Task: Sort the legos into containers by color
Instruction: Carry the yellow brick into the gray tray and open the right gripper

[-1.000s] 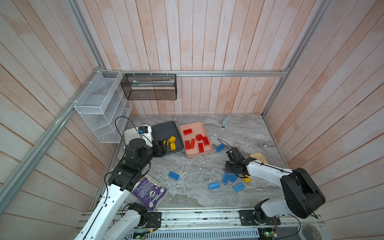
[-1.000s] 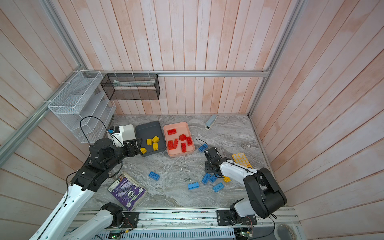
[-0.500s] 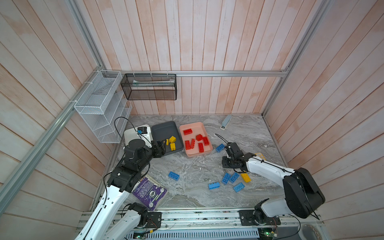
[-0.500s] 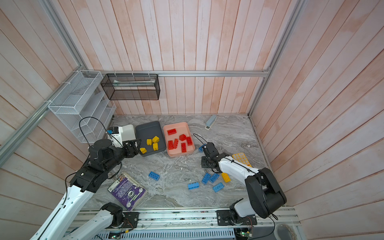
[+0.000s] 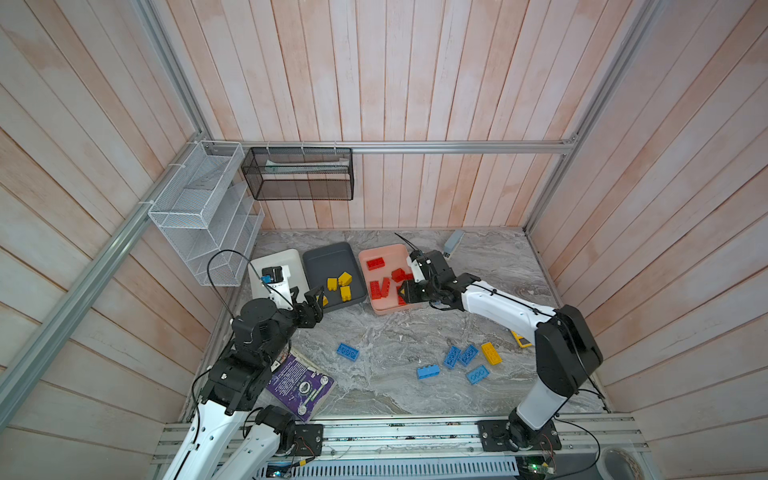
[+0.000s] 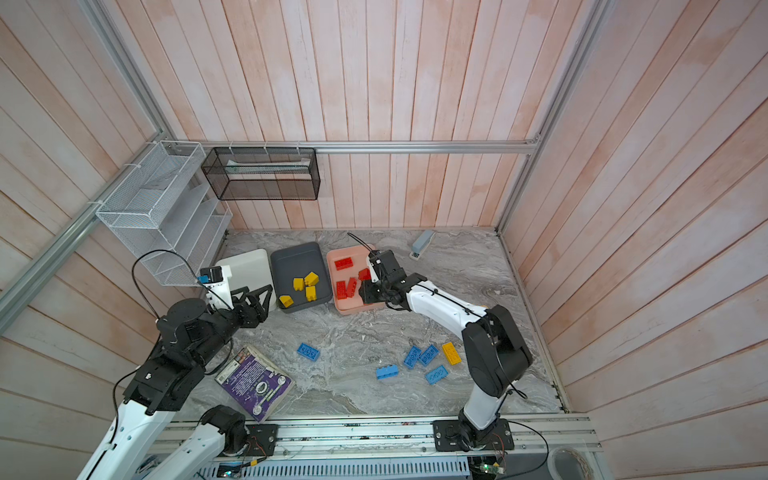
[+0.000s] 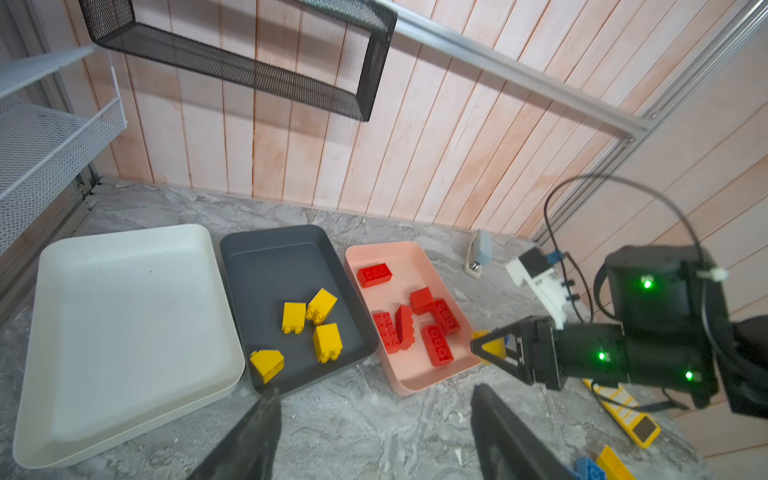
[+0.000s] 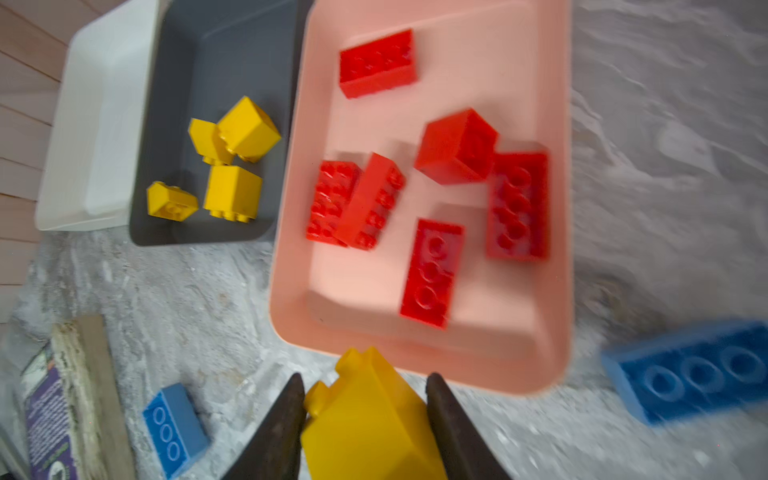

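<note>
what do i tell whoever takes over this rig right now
Left gripper: open, empty, near the dark grey tray.
Right gripper: shut on a yellow brick, by the pink tray's near edge.
Done: four yellow bricks in grey, red bricks in pink.
Left: held yellow to grey, loose yellow brick too; six blue bricks on the table, presumably for the empty white tray.

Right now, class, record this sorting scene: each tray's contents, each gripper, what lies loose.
White tray: no bricks
Dark grey tray: four yellow bricks
Pink tray: six red bricks
Right gripper: shut on a yellow brick, at the pink tray's edge
Left gripper: open, holding nothing
Loose on tabletop: several blue bricks, one long yellow brick
</note>
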Robot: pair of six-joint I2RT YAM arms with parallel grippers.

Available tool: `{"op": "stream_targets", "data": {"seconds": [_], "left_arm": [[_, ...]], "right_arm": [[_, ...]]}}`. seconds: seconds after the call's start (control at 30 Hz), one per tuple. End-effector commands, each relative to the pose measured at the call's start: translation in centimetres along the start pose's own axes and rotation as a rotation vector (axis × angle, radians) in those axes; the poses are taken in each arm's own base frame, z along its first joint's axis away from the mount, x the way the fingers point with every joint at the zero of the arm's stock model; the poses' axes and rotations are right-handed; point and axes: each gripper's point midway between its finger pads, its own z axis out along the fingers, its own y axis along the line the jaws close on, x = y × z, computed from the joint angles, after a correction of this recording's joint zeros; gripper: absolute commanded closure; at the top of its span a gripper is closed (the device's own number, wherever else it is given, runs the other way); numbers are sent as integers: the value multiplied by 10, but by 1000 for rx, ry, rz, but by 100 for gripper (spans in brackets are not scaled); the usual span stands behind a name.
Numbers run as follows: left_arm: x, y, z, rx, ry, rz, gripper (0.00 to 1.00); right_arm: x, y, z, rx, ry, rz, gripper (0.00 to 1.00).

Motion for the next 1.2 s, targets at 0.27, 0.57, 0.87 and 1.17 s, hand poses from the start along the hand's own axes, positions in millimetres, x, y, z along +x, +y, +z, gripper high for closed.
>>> {"op": "stream_targets", "data": {"seconds": [0.27,0.57,0.87,1.17], "left_arm": [[35,5,8,11,83,13,27],[45,2,15,33,125,23,26],[47,0,16,45,131,25,26],[51,-9,18,94,153,42,26]], "right_arm": [[-35,87,79,-186,24,-112,59],[-44,116,128,-245,45,-148,59],[-51,124,150,-263,45,-144,51],[-63,130,130,-273,9,-162,32]]}}
